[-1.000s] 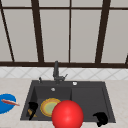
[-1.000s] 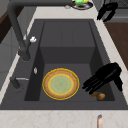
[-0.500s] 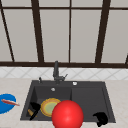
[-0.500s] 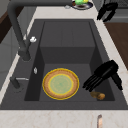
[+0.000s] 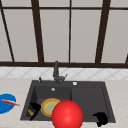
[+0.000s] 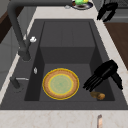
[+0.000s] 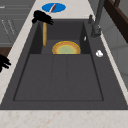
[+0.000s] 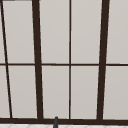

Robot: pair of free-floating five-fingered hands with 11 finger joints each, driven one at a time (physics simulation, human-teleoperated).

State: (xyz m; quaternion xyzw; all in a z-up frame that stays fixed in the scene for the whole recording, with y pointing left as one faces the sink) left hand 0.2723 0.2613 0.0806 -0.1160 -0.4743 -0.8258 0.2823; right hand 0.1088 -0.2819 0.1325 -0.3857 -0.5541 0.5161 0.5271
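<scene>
Left hand [image 5: 35,108] hovering in the left basin of the sink [image 6: 67,32], near the front-left corner, fingers [image 6: 91,81] straight and spread, pointing down toward the basin floor, holding nothing. Brown stick-like object [image 6: 98,95] leaning against the basin's left wall just beside those fingertips; contact impossible to tell. In the right side view, same object [image 7: 44,33] running along the near wall under the hand [image 7: 41,17]. Yellow-rimmed plate [image 6: 60,83] lying flat on the basin floor, just right of the hand. Right hand [image 5: 101,118] hanging at the sink's near-right rim, fingers curled, gripping nothing. Red ball [image 5: 67,114] sitting in front, near edge. Blue plate [image 5: 5,103] resting on the counter, far left.
</scene>
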